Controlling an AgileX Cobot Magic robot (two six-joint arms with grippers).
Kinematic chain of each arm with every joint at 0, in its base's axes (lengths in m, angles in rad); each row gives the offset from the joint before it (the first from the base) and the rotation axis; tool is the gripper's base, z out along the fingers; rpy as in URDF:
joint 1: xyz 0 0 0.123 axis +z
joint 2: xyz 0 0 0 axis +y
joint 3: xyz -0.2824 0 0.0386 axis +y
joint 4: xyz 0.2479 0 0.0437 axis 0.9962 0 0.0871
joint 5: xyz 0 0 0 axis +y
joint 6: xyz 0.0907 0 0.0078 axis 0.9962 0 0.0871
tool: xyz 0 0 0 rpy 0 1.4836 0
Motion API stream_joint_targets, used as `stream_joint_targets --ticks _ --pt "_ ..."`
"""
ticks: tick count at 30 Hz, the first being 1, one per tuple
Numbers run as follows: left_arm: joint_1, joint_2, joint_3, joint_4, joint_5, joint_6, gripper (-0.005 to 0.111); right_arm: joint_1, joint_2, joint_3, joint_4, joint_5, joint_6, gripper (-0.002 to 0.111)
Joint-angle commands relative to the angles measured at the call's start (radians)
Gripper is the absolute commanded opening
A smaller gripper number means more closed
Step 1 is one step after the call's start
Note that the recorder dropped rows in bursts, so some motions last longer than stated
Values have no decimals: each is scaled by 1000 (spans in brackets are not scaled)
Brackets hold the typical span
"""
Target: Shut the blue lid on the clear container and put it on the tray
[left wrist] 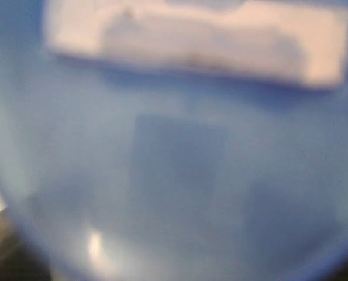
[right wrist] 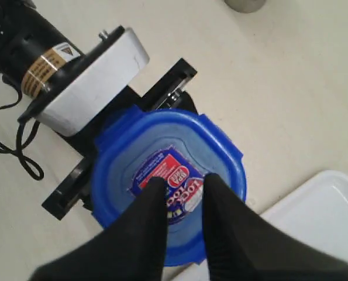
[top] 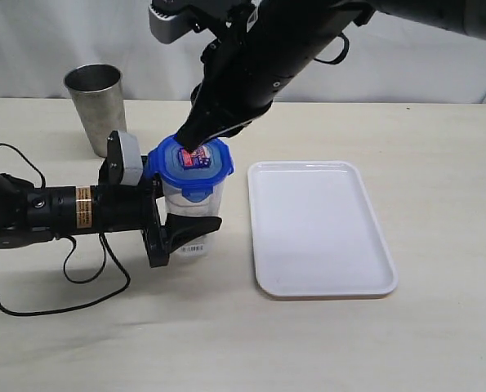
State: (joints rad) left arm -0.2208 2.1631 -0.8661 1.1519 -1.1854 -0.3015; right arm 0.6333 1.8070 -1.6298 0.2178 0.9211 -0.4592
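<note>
The clear container stands upright on the table just left of the white tray. The blue lid lies on its mouth, sticker facing up. My left gripper reaches in from the left and is shut on the container's body, one finger in front and one behind. My right gripper comes down from above. In the right wrist view its two tips rest on the lid over the sticker, a narrow gap between them and nothing in it. The left wrist view is filled by a blue blur.
A tapered steel cup stands at the back left, behind my left arm. Black cables loop on the table under that arm. The tray holds nothing.
</note>
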Motion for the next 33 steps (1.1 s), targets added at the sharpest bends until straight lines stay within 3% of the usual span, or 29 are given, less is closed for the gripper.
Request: stream_joint_targets --ticks 1,15,20,23,29,33 --pt "5 -59 2 33 -36 -52 0 -12 -5 69 3 -37 13 5" --pt "5 -104 2 68 -13 -96 0 -77 -5 167 -54 -56 109 5" --pt "4 -104 2 56 142 -92 0 -79 -5 167 -55 -63 140 5" --pt "4 -104 2 56 166 -89 0 -79 -5 165 -55 -69 190 5" --pt "4 -104 2 59 215 -89 0 -79 -7 76 -30 -41 264 29" --pt "-2 -104 2 59 207 -76 0 -74 -7 10 121 -38 268 43"
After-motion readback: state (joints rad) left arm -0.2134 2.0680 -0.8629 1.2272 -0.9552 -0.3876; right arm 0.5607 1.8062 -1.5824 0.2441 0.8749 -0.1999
